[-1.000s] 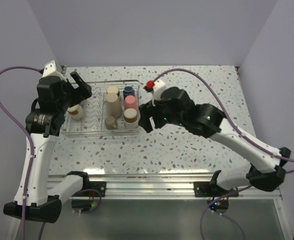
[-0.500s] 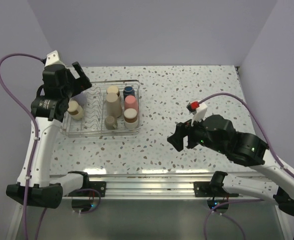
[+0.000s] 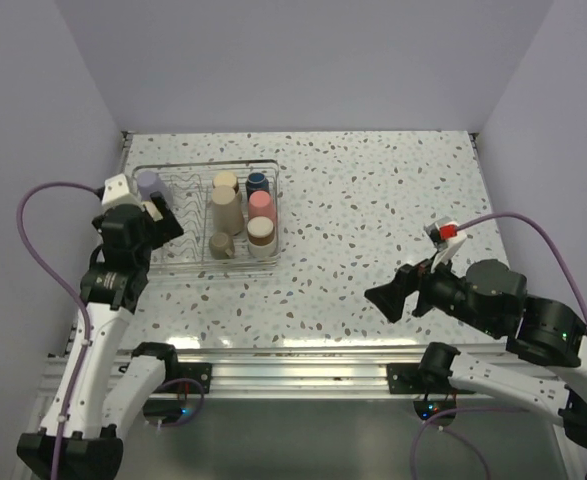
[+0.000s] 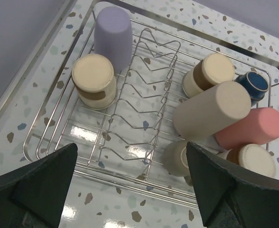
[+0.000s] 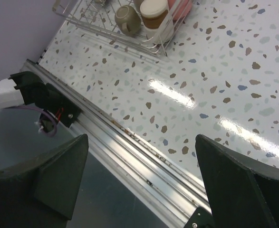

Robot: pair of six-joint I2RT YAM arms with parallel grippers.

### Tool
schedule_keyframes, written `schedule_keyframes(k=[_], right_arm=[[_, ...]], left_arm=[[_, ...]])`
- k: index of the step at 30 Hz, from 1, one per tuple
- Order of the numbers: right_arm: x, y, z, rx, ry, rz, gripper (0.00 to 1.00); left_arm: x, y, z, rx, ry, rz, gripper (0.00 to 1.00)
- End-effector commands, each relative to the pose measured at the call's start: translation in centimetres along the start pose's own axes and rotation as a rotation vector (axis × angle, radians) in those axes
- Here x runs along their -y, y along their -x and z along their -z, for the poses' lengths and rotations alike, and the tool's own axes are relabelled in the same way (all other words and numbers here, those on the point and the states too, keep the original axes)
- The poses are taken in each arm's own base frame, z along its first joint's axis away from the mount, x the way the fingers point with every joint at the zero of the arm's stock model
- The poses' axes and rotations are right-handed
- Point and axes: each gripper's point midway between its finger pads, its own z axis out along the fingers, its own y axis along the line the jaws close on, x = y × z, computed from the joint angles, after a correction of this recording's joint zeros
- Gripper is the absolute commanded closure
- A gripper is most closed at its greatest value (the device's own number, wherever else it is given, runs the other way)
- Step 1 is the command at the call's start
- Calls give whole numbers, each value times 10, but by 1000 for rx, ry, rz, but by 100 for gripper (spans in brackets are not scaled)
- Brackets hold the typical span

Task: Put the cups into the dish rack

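The dish rack (image 3: 188, 262) stands at the table's left, and all the cups I can see are inside it. In the left wrist view its left bay holds a lavender tumbler (image 4: 111, 35) and a cream-ended cup (image 4: 94, 78). The right bay holds a beige tumbler (image 4: 210, 111), a pink tumbler (image 4: 251, 128), a dark blue-ended mug (image 4: 253, 85), an olive mug (image 4: 177, 159) and two more cream-ended cups. My left gripper (image 4: 132, 145) hangs open and empty over the rack's near edge (image 3: 163, 222). My right gripper (image 3: 385, 300) is open and empty, far right of the rack, above the table.
An aluminium rail (image 5: 144, 156) runs along the table's front edge, with the left arm's base (image 5: 34, 90) bolted to it. Walls close in the left, back and right sides. The rack's near right corner (image 5: 160, 47) shows at the top of the right wrist view.
The left arm has drawn back from the rack's far left corner to its near side, uncovering the lavender tumbler. The right arm has retreated further toward the near right, its jaws wider.
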Motion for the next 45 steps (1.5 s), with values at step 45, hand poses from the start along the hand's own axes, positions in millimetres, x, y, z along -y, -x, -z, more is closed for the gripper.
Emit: schedule_keyframes(k=[45], right_arm=[[-3, -7, -32, 5, -4, 8, 1]], left_arm=[[-64, -105, -63, 495, 48, -7, 0]])
